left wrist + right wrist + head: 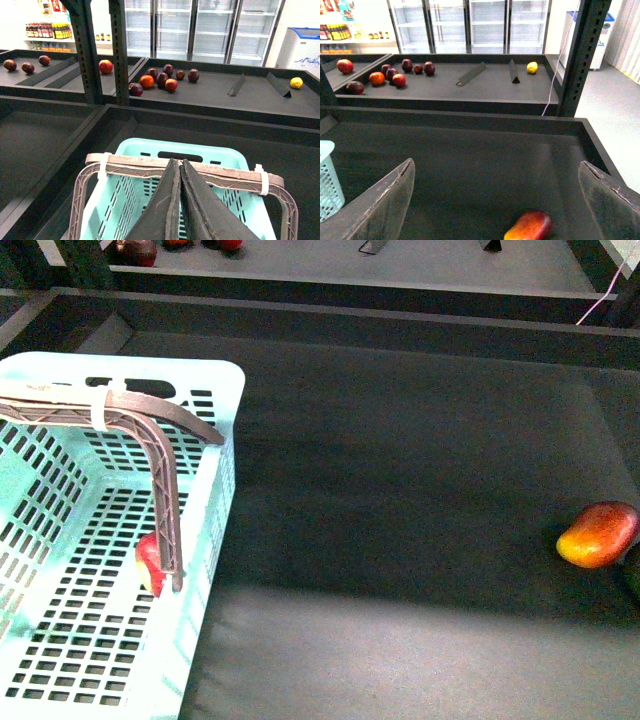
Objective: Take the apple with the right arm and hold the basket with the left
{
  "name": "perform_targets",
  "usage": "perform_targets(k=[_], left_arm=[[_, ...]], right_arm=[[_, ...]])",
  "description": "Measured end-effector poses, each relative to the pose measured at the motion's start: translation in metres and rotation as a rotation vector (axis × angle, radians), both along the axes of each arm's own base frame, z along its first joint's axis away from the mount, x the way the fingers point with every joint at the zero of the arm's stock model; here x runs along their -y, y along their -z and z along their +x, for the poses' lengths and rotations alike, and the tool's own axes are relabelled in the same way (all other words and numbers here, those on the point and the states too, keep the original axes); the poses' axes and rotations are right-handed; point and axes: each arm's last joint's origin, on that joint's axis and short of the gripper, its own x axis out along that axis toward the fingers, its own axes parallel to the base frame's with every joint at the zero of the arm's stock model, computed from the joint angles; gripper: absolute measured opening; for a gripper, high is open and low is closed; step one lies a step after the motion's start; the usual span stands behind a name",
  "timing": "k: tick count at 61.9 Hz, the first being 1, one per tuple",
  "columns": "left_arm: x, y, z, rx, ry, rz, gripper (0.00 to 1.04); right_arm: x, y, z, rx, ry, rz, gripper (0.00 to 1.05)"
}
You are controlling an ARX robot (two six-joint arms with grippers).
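The red apple (149, 566) with a pale patch lies inside the aqua basket (150, 368) at the front left, partly hidden behind the brown ribbed handle (165, 490). Neither gripper shows in the front view. In the left wrist view my left gripper (177, 161) is shut, jaws pressed together, with its tips over the middle of the handle (225, 172) above the basket (145, 145). My right gripper (496, 164) is wide open and empty above the dark tray floor. A corner of the basket (327, 180) shows off to its side, and the apple is out of that view.
An elongated red-and-yellow mango-like fruit (598, 534) lies at the right of the black tray, also seen between the right gripper's fingers (530, 226). A dark green fruit (634, 575) sits at the right edge. The back shelf (215, 97) holds several fruits. A black upright post (582, 55) stands nearby.
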Motion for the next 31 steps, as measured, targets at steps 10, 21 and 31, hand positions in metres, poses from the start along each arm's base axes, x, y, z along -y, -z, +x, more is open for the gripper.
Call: perform_targets(k=[10, 21, 31], left_arm=[[0.0000, 0.0000, 0.0000, 0.000, 0.000, 0.000, 0.03], [0.0000, 0.0000, 0.0000, 0.000, 0.000, 0.000, 0.03], [0.0000, 0.0000, 0.0000, 0.000, 0.000, 0.000, 0.03]], right_arm=[[0.0000, 0.0000, 0.0000, 0.000, 0.000, 0.000, 0.96], [0.0000, 0.0000, 0.0000, 0.000, 0.000, 0.000, 0.96], [0.0000, 0.0000, 0.0000, 0.000, 0.000, 0.000, 0.96]])
